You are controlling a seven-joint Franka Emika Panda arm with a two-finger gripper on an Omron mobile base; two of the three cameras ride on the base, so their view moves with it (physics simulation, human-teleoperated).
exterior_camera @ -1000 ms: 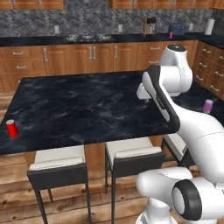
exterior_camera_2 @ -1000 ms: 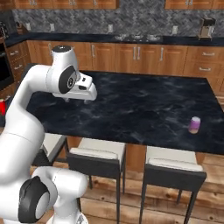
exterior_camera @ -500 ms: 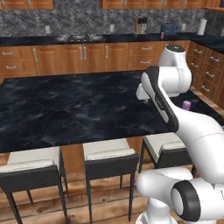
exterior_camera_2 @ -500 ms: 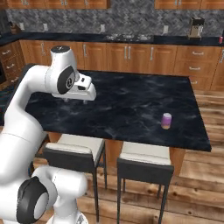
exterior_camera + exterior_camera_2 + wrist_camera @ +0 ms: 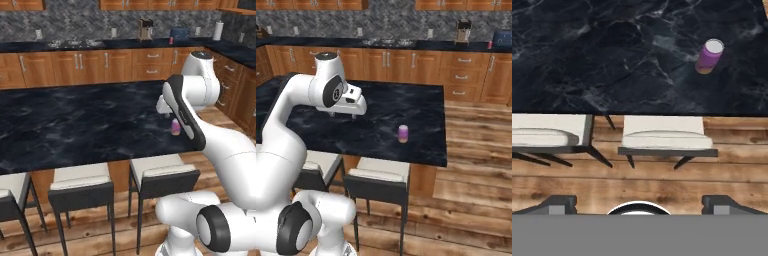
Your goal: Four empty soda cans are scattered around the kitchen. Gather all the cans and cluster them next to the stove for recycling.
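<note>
One can point(image 5: 403, 133) beyond open tool point(image 5: 342, 114).

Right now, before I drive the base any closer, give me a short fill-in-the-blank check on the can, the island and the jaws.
1. The small purple soda can with a silvery top stands ____ on the black marbled island counter.
2. The jaws of the two-finger gripper are ____ and hold nothing.
3. Along the near edge of the island stand dark-framed stools with ____ seat cushions.
4. In the right base view, the can sits to the ____ of the gripper.

Missing words: upright; open; white; right
</note>
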